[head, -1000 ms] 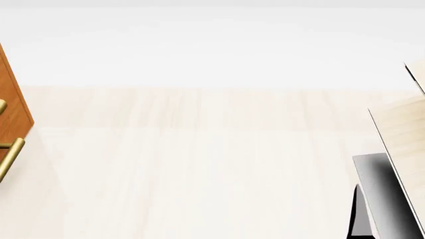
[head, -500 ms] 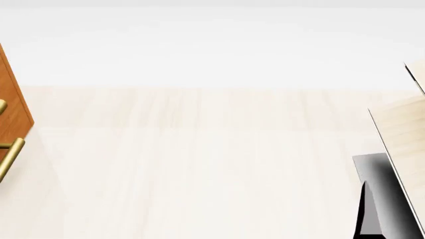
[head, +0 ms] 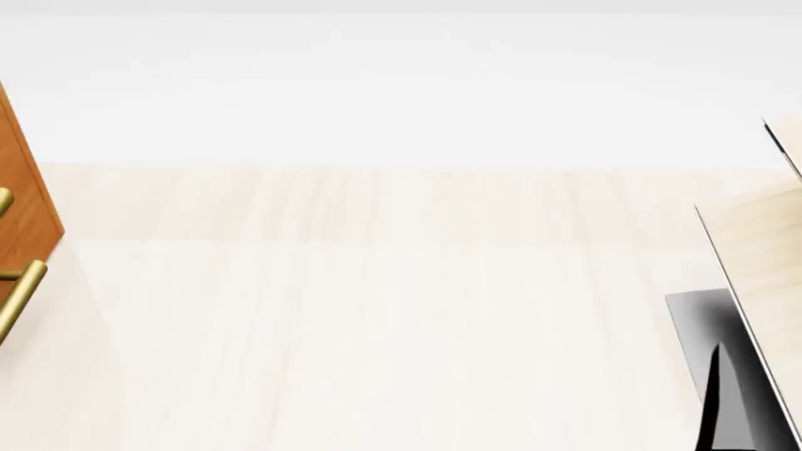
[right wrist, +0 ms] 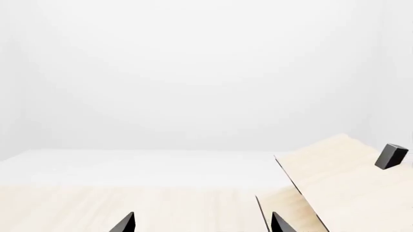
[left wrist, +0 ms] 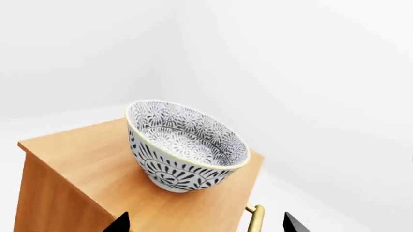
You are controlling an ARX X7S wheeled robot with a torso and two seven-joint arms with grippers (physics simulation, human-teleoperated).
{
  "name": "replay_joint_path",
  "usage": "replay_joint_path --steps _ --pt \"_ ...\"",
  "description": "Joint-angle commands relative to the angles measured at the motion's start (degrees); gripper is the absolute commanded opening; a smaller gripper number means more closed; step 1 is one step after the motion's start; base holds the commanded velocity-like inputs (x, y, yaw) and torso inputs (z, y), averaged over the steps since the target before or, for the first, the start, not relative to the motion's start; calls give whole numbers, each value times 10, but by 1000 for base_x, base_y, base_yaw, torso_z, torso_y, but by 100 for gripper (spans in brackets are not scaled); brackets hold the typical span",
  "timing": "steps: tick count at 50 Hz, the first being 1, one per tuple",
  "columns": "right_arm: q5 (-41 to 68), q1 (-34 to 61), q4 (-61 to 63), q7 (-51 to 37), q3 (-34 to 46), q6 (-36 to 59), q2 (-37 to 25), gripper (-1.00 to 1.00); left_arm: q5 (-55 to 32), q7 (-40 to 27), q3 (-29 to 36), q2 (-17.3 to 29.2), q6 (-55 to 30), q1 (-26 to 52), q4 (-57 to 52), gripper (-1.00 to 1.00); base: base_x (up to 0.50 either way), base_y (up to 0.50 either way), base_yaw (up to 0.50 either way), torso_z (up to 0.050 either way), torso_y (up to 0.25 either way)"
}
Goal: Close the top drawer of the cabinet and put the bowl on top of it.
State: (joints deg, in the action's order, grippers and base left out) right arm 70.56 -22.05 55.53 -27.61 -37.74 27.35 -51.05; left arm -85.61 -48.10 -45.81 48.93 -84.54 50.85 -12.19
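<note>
Cabinet (left wrist: pixel 84 164) stands just ahead of the left hand (left wrist: pixel 205 223), with the bowl (left wrist: pixel 185 145) upright on its top and a brass handle (left wrist: pixel 255 217) showing between the hand's tips. Left hand is released, fingers spread, grasping nothing. Right hand (right wrist: pixel 201 222) is also released, facing pale floor (right wrist: pixel 129 203) beside a light-wood shelf (right wrist: pixel 335 183).

The head camera looks forward and down over pale wooden floor, catching only the edge of the orange-brown wooden cabinet (head: pixel 23 202) at far left and a pale light-wood shelf structure (head: pixel 762 263) at right. The left wrist camera sits close above that cabinet's top (left wrist: pixel 84 154), facing the white, grey-blue patterned round bowl (left wrist: pixel 185 145). The right wrist camera faces the shelf structure (right wrist: pixel 335 188).
</note>
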Motion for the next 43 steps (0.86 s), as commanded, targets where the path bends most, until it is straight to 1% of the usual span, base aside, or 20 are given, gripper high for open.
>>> replay_joint_path --steps 1,5,10,15,17,19,20,22,25,29,30,31,34,36,37,39,40,41,42,43 --pt "-35 -11 -7 32 4 -6 27 100 -62 -8 -60 7 -15 -56 -49 100 0 0 0 0 0" --pt "-43 -10 -10 34 11 -6 29 100 -86 -12 -75 11 -17 -75 -63 100 0 0 0 0 0" --pt "-45 -13 -12 38 10 -7 32 100 -98 29 -90 18 -32 -115 -102 100 0 0 0 0 0" --pt "-46 -20 -11 41 4 -8 35 100 -109 40 -104 28 -32 -146 -135 100 0 0 0 0 0" --pt "-49 -24 -11 44 1 -8 37 100 -98 68 -121 28 -41 -170 -164 100 0 0 0 0 0" --pt "-45 -27 -11 44 -5 -8 36 100 -109 64 -131 30 -35 -185 -169 100 0 0 0 0 0" --pt "13 -25 -6 13 -39 0 0 100 -100 84 -144 28 -41 -198 -190 100 0 0 0 0 0" --pt "-34 -30 -11 41 -17 -10 31 100 -78 114 -155 23 -42 -219 -213 100 0 0 0 0 0" --pt "-19 -33 -9 38 -31 -9 22 100 -42 165 -167 20 -39 -254 -253 100 0 0 0 0 0" --pt "-18 -33 -9 38 -31 -8 22 100 -38 169 -167 23 -26 -267 -254 100 0 0 0 0 0" --pt "31 -32 -4 8 -59 -1 -11 100 -38 169 -166 24 -24 -269 -254 100 0 0 0 0 0" --pt "20 -35 -2 13 -56 2 -10 100 15 250 -207 0 -25 -323 -330 100 0 0 0 0 0" --pt "-6 -40 -2 30 -47 -2 9 100 80 334 -231 -20 0 -379 -383 100 0 0 0 0 0" --pt "57 -36 0 -7 -80 4 -33 100 97 353 -238 -24 10 -393 -397 100 0 0 0 0 0" --pt "10 -39 1 19 -54 -2 -2 100 98 361 -245 -30 12 -402 -403 100 0 0 0 0 0" --pt "36 -37 3 4 -68 0 -20 100 131 388 -243 -39 29 -426 -422 100 0 0 0 0 0" --pt "11 -37 2 18 -53 -3 -4 100 153 411 -245 -50 43 -446 -434 100 0 0 0 0 0" --pt "57 -35 4 -9 -78 1 -35 100 167 423 -245 -55 53 -457 -441 100 0 0 0 0 0" --pt "13 -37 4 14 -53 -4 -6 100 193 438 -241 -63 70 -474 -454 100 0 0 0 0 0" --pt "7 -38 5 17 -50 -4 -2 100 206 450 -239 -69 80 -487 -459 100 0 0 0 0 0"
